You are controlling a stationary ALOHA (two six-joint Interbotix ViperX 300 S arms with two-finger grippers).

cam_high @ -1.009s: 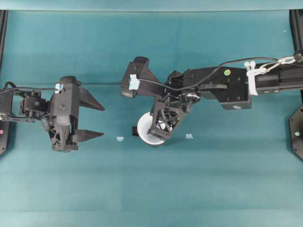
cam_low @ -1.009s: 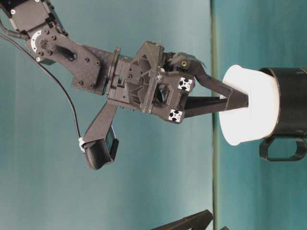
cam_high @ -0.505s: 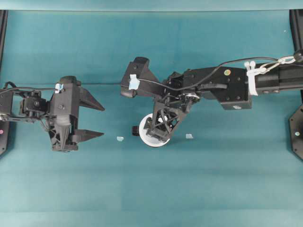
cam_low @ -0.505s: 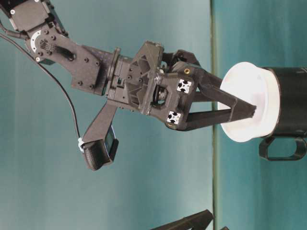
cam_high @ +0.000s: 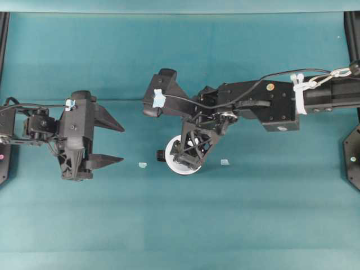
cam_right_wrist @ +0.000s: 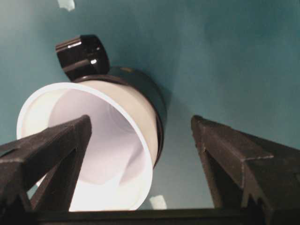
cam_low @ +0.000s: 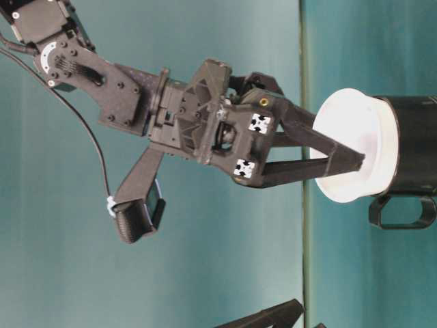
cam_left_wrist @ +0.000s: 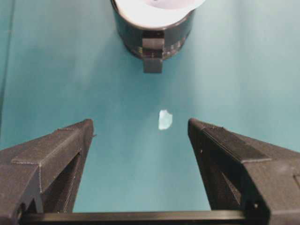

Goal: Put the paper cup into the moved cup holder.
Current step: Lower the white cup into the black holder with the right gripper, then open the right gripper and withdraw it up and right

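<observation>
The right gripper (cam_low: 345,156) stands spread wide over the paper cup (cam_low: 365,154), one finger inside the cup's mouth and the other outside its wall, clamping nothing. The left gripper (cam_high: 115,143) hangs wide open and empty, well apart. The paper cup sits nested in the black cup holder (cam_low: 413,147), its rim protruding.

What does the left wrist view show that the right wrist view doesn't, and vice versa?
Only the left wrist view: the open left hand facing the cup holder's handle across bare cloth. Only the right wrist view: the paper cup's inside, with one finger of the open right hand over it. Both: the paper cup seated in the cup holder, and a pale scrap.
</observation>
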